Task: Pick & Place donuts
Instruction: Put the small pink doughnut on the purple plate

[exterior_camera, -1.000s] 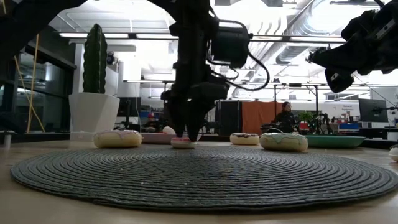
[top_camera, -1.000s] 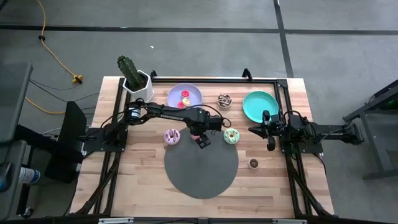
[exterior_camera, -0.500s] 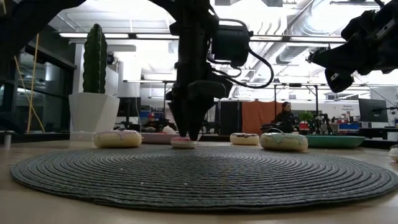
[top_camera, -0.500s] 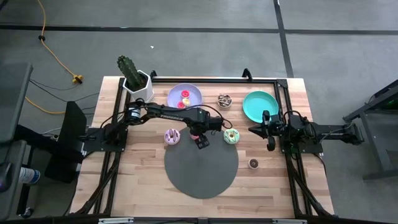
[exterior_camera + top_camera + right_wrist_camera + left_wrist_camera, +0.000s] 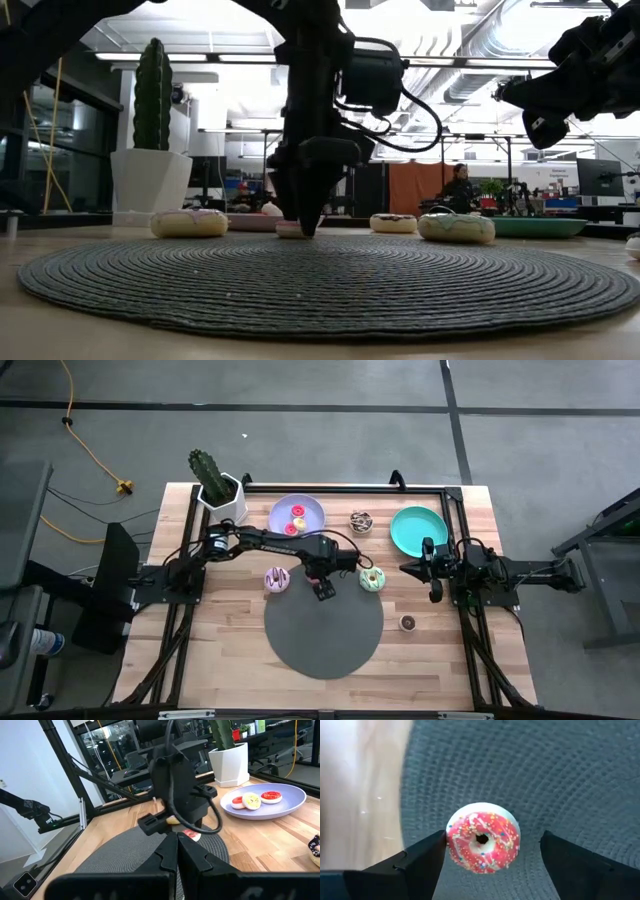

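A red-iced sprinkled donut (image 5: 482, 838) lies flat on the far edge of the dark grey mat (image 5: 323, 635). My left gripper (image 5: 492, 840) points down over it, open, with one finger on each side. In the low view the left gripper (image 5: 306, 222) hides most of this donut. A white-purple donut (image 5: 277, 579), a green donut (image 5: 372, 578) and a small chocolate donut (image 5: 407, 622) lie on the wood. Three more donuts sit on the lavender plate (image 5: 312, 510). My right gripper (image 5: 432, 588) waits shut by the right edge, above the table. My left gripper comes from above, pointing down, and straddles the red donut. One finger (image 5: 427, 855) stands right against the donut's rim (image 5: 449, 837); I cannot tell whether it touches. The other finger (image 5: 570, 862) is clearly apart from it. The donut lies flat on the mat.
A potted cactus (image 5: 215, 482) stands at the far left corner. A teal plate (image 5: 418, 528) lies at the far right, and a brown sprinkled donut (image 5: 361, 520) lies between the two plates. The near half of the mat is bare.
My left gripper has sunk lower toward the mat, down around the red donut. The donut has stayed in place.
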You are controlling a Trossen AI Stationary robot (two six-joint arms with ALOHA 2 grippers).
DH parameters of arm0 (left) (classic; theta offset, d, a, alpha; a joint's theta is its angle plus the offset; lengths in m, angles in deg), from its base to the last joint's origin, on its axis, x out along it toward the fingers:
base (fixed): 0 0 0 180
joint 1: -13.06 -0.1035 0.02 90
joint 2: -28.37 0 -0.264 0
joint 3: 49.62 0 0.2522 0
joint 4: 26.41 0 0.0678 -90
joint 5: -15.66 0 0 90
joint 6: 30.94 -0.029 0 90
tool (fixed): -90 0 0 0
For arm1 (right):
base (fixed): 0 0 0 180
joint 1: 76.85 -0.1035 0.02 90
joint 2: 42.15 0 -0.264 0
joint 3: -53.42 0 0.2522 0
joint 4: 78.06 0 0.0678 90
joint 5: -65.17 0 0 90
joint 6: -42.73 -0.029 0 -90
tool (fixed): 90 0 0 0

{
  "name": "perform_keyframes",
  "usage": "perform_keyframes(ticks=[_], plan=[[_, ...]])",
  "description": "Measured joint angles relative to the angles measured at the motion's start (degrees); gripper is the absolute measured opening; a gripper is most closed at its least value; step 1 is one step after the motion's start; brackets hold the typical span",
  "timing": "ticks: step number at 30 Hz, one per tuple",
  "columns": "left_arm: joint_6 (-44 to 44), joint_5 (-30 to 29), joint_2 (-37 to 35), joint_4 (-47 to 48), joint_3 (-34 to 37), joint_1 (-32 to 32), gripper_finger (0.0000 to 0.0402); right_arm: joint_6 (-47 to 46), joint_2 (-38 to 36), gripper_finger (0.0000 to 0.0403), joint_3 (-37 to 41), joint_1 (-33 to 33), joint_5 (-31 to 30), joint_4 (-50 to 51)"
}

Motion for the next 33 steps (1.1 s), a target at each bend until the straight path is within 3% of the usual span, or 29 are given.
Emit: perform_keyframes(ticks=[18, 33], plan=[[-0.35, 0.28, 1.22, -2.30, -0.06, -0.08, 0.0312, 0.00, 0.00, 0.0000, 0.02, -0.02, -0.02, 0.00], [-1.32, 1.78, 1.38, 1.00, -0.07, -0.08, 0.0312, 0.00, 0.00, 0.0000, 0.00, -0.02, -0.01, 0.01]])
